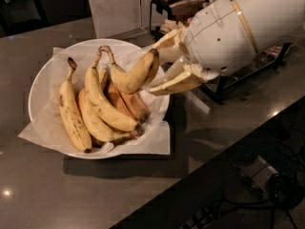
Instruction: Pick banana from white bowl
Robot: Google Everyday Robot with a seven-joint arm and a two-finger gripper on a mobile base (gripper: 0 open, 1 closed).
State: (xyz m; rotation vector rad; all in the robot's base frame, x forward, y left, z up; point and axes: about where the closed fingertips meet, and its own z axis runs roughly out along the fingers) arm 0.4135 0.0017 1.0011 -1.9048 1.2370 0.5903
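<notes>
The white bowl [43, 80], lined with crumpled white paper, sits on the dark counter at the left. The short curved banana [133, 73] hangs above the bowl's right side, its bent stem pointing left and its dark tip toward the arm. My gripper [159, 66] comes in from the right, its pale fingers [174, 82] closed around the banana's tip end. Several longer bananas [97, 106] still lie in the bowl, one slim one [71, 116] at the left.
A black wire rack [248, 70] with packaged goods stands at the right behind my arm. A pale flat panel [114, 8] stands behind the bowl. The counter's front edge runs diagonally at the lower right, with cables on the floor below.
</notes>
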